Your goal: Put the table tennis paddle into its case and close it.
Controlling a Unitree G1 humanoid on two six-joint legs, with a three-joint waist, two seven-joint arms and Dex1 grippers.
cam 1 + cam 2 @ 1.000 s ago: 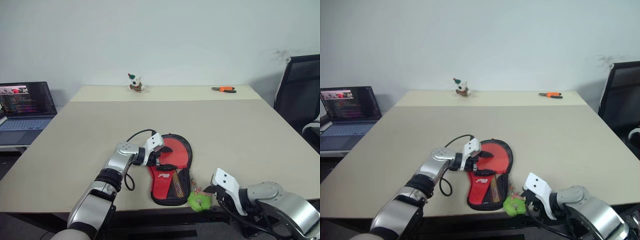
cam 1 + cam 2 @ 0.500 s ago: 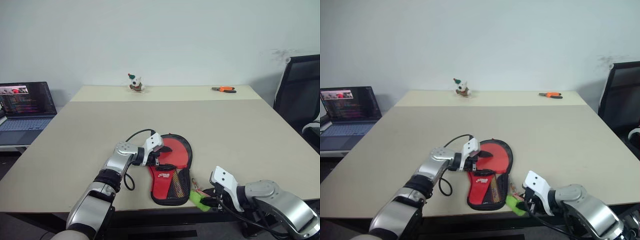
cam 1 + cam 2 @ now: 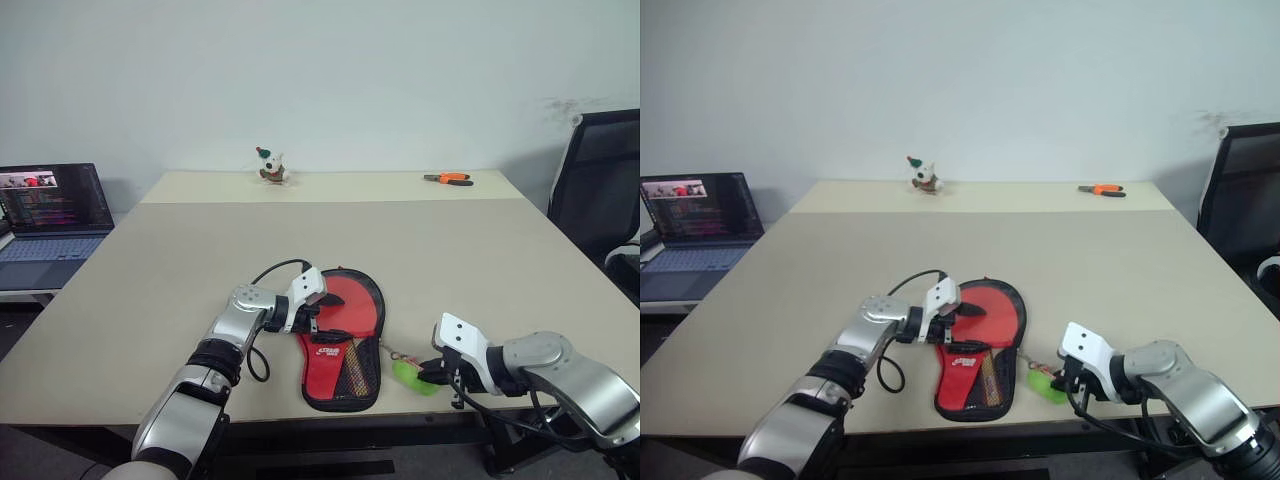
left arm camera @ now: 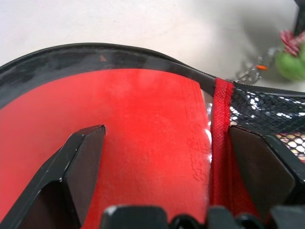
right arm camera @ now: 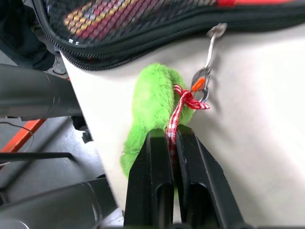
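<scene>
the right pincer [image 5: 170, 143], spread a second ago, has pressed together on the green ring [image 5: 153, 112] at the near corner of the case [image 3: 368, 385] and drawn it to the right along the surface [image 3: 470, 270], so the zip pull looks taken up for closing. beyond the ring, the table tennis paddle [image 3: 348, 305] lies inside the open case, where the left pincer [image 3: 318, 318] stays spread over its red face.

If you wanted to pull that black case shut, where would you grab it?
Probably by the fuzzy green ring, as the right gripper does now: it hangs off the case on a short chain, lying free beside the table edge, so fingers reach it from the near side.
</scene>
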